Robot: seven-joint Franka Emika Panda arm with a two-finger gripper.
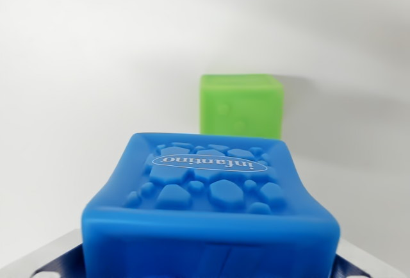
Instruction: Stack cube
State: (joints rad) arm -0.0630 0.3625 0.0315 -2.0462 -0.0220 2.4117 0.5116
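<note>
A blue rubber cube with a pebble pattern and an oval "infantino" label fills the lower middle of the wrist view, very close to the camera. Its sides bow inward as if squeezed. My gripper is shut on it; only grey metal parts show at the bottom corners, and the fingertips are hidden behind the cube. Beyond it, a little to the wrist view's right, a green cube with round dimples sits on the white surface, apart from the blue one.
The white surface stretches all around the green cube, with soft shadows beside it. Nothing else shows.
</note>
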